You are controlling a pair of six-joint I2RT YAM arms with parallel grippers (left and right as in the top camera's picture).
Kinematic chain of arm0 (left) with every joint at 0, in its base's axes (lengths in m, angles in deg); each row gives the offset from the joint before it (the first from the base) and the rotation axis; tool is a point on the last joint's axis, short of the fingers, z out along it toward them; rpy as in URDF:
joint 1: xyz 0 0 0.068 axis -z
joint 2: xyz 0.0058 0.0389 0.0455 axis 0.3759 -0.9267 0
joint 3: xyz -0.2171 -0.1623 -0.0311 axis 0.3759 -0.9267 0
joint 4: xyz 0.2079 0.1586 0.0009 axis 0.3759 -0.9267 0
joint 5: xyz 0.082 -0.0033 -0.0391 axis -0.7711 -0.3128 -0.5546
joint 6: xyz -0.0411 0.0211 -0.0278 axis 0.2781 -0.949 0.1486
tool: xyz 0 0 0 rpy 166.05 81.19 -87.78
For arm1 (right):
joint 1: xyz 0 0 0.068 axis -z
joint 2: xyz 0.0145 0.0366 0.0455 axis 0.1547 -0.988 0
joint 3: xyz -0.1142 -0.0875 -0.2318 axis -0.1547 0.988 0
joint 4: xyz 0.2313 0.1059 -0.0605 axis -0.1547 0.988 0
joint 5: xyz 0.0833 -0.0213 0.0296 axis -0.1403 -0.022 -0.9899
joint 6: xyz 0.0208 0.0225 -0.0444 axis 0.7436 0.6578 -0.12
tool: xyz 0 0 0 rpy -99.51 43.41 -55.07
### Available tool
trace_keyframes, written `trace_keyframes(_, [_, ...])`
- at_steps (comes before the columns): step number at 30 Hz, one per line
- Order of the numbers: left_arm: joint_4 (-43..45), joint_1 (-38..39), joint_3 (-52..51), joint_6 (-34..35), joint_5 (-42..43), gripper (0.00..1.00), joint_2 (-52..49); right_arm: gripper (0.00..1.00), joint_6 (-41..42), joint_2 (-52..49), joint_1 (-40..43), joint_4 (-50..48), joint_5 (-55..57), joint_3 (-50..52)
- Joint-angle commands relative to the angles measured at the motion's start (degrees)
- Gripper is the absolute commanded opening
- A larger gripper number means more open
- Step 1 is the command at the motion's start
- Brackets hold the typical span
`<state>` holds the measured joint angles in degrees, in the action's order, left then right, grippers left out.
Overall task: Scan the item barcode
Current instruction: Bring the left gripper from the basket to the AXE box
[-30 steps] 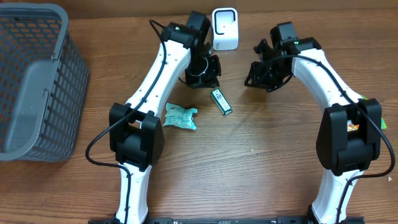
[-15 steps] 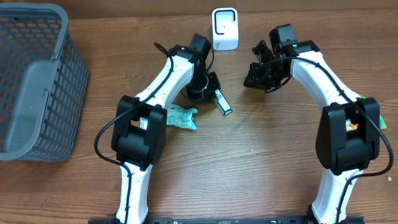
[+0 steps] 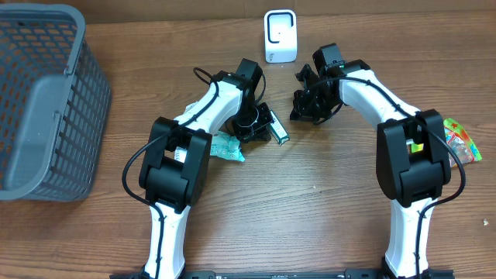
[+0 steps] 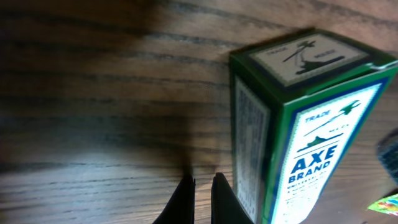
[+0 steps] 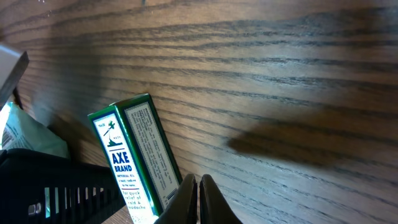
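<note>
The item is a small green and white Axe Brand box (image 3: 280,134) lying flat on the wooden table, with a strip of fine print along its side. My left gripper (image 3: 262,125) rests against the box's left side. In the left wrist view its jaws (image 4: 203,190) are shut and empty, with the box (image 4: 305,124) just to their right. My right gripper (image 3: 296,114) hangs low at the box's far right end. The right wrist view shows it (image 5: 198,190) shut on nothing, tips beside the box (image 5: 140,155). The white scanner (image 3: 280,36) stands at the back.
A teal packet (image 3: 225,146) lies left of the box, partly under the left arm. A grey mesh basket (image 3: 46,101) fills the far left. A colourful packet (image 3: 459,141) lies at the right edge, behind the right arm.
The left gripper came forward from near the scanner down to the box's left side. The right gripper swung left toward the box and its jaws closed.
</note>
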<state>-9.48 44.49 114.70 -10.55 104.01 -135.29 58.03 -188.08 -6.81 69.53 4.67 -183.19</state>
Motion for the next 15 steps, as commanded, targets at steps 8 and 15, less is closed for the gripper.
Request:
trace_keyframes(8, [2.1,-0.7,-1.9,0.7,-0.9,0.04,-0.6,0.04,-0.4,-1.0,-2.0,-0.9,-1.6,1.1])
trace_keyframes(15, [6.6,-2.8,-4.8,0.9,1.8,0.04,-0.6,0.04,-0.4,-1.0,-2.3,-4.9,-5.0,5.1])
